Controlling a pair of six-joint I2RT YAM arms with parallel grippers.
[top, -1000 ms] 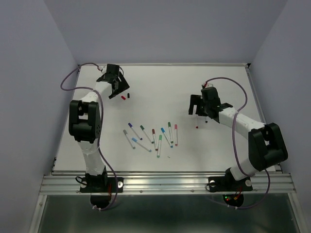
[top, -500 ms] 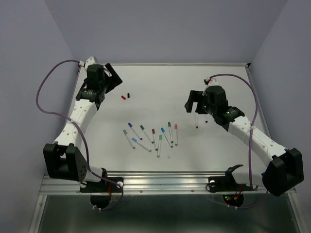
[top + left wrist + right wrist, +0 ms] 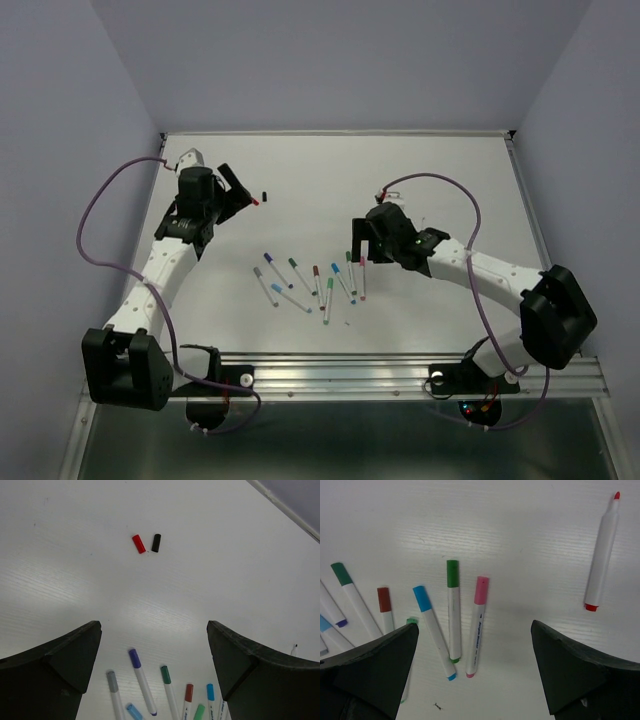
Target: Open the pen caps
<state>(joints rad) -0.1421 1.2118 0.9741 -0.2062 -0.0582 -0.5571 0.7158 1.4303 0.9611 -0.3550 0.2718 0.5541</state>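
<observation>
Right gripper (image 3: pixel 474 632), jaws spread and empty, hovers over the fan of capped pens (image 3: pixel 310 282) near the middle of the worktop's (image 3: pixel 420 170) near edge, an uncapped red pen (image 3: pixel 601 555) lying apart beside them. Left gripper (image 3: pixel 154 630), equally spread and empty, hangs by the left edge. Beyond it a red cap (image 3: pixel 139 543) and a black cap (image 3: pixel 156 542) lie loose, so seemingly two are done and the fan remains.

Bright even light, soft shadows, faint sheen on the table (image 3: pixel 75 595), wrist-view edges perhaps distorted
</observation>
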